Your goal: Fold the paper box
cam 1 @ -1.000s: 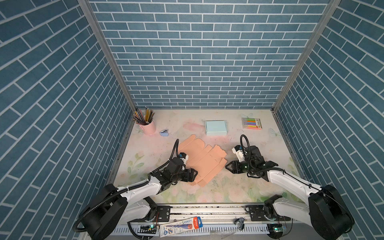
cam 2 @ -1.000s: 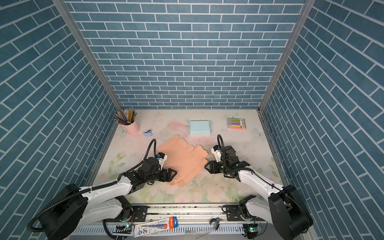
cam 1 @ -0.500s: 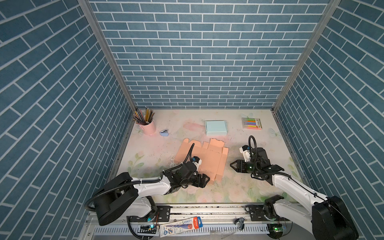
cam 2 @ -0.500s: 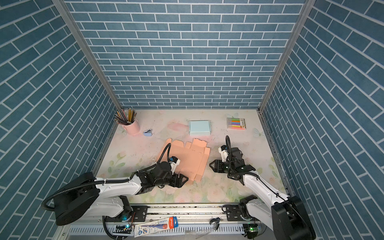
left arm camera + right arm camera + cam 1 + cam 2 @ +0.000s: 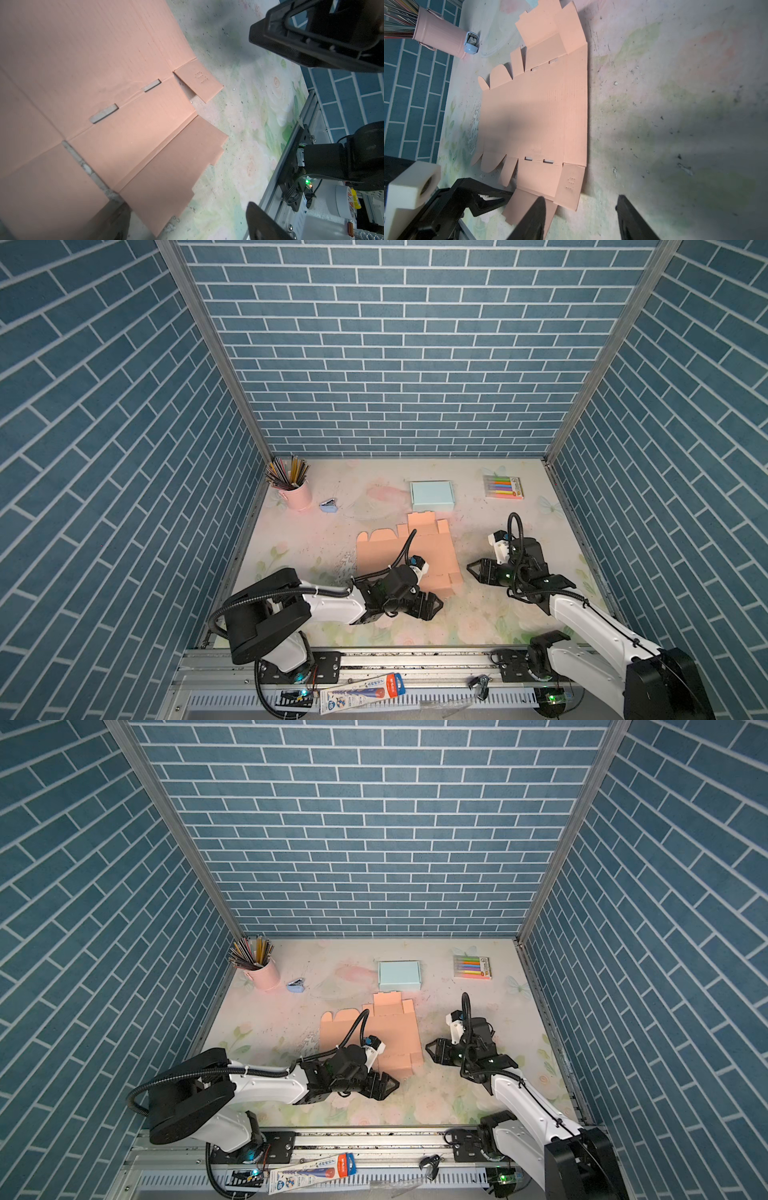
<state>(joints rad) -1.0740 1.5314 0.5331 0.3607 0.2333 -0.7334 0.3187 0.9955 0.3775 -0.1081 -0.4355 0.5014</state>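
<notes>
The paper box [image 5: 409, 549] [image 5: 384, 1031] is a flat salmon cardboard cutout lying unfolded in the middle of the floral table. It fills much of the left wrist view [image 5: 99, 79] and shows whole in the right wrist view [image 5: 542, 116]. My left gripper [image 5: 434, 608] [image 5: 388, 1088] is open at the box's near edge. A corner flap lies between its fingers in the left wrist view [image 5: 191, 223]. My right gripper [image 5: 471, 570] [image 5: 430, 1050] is open just right of the box's near right corner. It holds nothing, and one finger [image 5: 533, 218] overlaps a flap.
At the back stand a pink cup of pencils [image 5: 297, 493], a blue stapler [image 5: 328, 506], a light blue box [image 5: 432, 494] and a pack of markers [image 5: 503, 487]. Brick walls close in three sides. A metal rail [image 5: 415, 655] runs along the front.
The box has turned from lying diagonal to lying square with the table. My left gripper swung right along its near edge. The right gripper drew back to the right.
</notes>
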